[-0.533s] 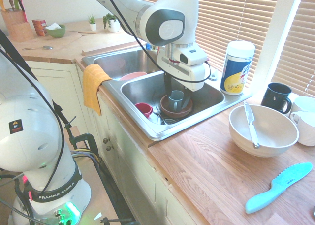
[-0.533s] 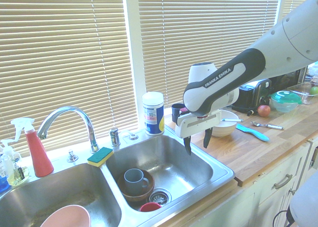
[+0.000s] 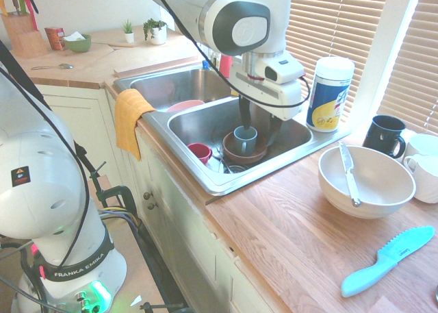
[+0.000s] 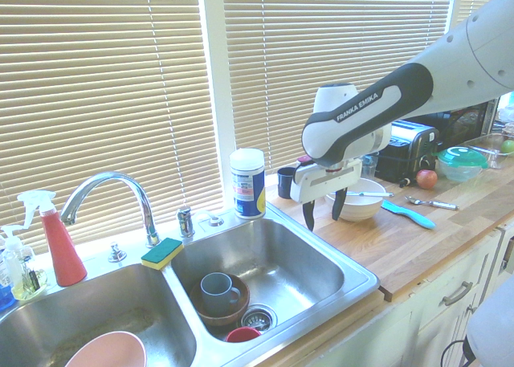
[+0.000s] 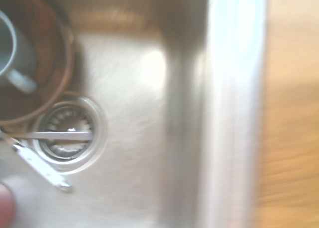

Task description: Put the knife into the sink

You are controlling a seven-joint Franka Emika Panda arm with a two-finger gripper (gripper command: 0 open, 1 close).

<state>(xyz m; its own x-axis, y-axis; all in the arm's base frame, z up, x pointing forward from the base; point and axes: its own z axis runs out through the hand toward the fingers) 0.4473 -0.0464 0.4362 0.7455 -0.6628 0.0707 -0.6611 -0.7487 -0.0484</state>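
The knife [image 3: 350, 174], slim and silver, lies across the white bowl [image 3: 366, 181] on the wooden counter to the right of the sink [image 3: 226, 183]. In the second exterior view the knife [image 4: 371, 194] rests on the same bowl [image 4: 357, 209], just behind the arm. My gripper [image 3: 259, 129] hangs open and empty over the right basin, near its counter-side wall, fingers pointing down. From the other side the gripper [image 4: 323, 216] is seen above the sink [image 4: 353, 263] rim, a short way from the bowl. The wrist view shows the sink [image 5: 234, 108] floor and rim, blurred.
A brown bowl holding a grey mug [image 3: 244, 143] and a red cup [image 3: 200, 152] sit in the right basin. A wipes canister [image 3: 330, 94] stands behind the sink. A light-blue plastic knife [image 3: 387, 260] and a black mug [image 3: 384, 135] are on the counter. Thin metal utensils [image 5: 55, 136] lie over the drain.
The gripper has risen out of the right basin and shifted toward the counter and the white bowl. It stays open. The knife has not moved.
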